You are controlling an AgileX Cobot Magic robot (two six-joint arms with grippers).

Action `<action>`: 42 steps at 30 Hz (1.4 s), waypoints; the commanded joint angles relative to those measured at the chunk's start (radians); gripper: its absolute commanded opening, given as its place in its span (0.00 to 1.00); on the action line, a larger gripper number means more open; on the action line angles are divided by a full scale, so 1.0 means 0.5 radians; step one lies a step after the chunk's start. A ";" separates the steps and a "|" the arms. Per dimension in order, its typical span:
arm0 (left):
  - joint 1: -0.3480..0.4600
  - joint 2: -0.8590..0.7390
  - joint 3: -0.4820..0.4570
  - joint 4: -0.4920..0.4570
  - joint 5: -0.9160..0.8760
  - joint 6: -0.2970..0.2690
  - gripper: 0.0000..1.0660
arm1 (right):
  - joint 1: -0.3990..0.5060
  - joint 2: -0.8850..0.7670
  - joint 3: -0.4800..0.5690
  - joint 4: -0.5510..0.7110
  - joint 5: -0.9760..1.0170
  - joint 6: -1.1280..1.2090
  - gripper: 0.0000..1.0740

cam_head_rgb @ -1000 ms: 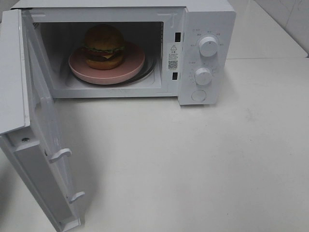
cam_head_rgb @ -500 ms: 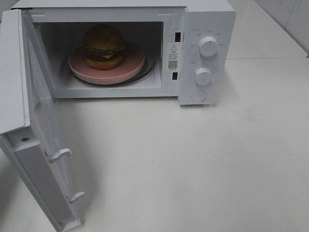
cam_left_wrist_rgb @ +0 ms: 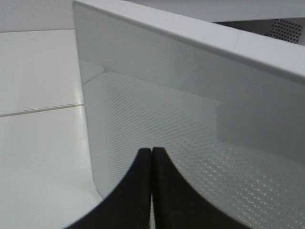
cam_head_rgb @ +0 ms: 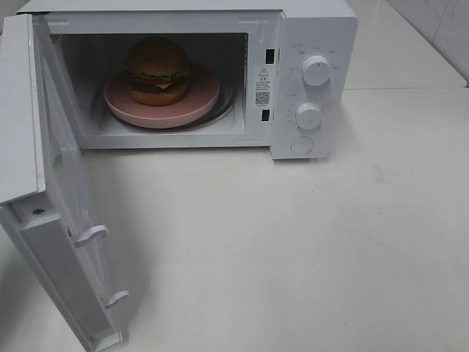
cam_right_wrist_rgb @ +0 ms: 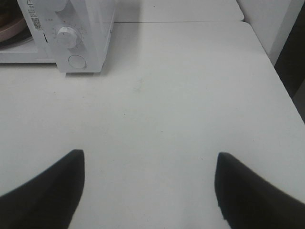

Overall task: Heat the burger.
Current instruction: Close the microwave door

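The burger point(cam_head_rgb: 157, 71), with a golden-brown bun, lettuce, patty and cheese, sits on a round pink plate point(cam_head_rgb: 198, 103) inside the white microwave point(cam_head_rgb: 315, 29). The microwave door point(cam_head_rgb: 51, 183) stands wide open to the left. Neither gripper shows in the high view. In the left wrist view my left gripper point(cam_left_wrist_rgb: 151, 151) is shut and empty, close against the outer face of the open door point(cam_left_wrist_rgb: 190, 95). In the right wrist view my right gripper point(cam_right_wrist_rgb: 150, 164) is open and empty above the bare table, with the microwave's control panel point(cam_right_wrist_rgb: 71, 36) ahead of it.
The microwave has two white knobs point(cam_head_rgb: 316, 70) and a round button point(cam_head_rgb: 301, 144) on its right panel. The white table point(cam_head_rgb: 293, 249) stretches in front and to the right. A tiled wall rises at the far right.
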 commanded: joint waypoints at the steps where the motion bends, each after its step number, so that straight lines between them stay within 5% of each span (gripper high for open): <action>1: 0.000 0.082 -0.004 0.070 -0.148 -0.058 0.00 | -0.014 -0.054 0.006 0.000 -0.030 -0.026 0.70; 3: -0.028 0.178 -0.036 0.126 -0.242 -0.132 0.00 | -0.014 -0.054 0.006 0.000 -0.030 -0.026 0.70; 12: -0.270 0.368 -0.188 0.140 -0.240 -0.126 0.00 | -0.014 -0.054 0.006 0.000 -0.030 -0.026 0.70; 17: -0.460 0.482 -0.312 -0.060 -0.234 -0.122 0.00 | -0.014 -0.054 0.006 0.000 -0.030 -0.026 0.70; 42: -0.864 0.780 -0.742 -0.462 -0.124 -0.026 0.00 | -0.014 -0.054 0.006 0.000 -0.030 -0.026 0.70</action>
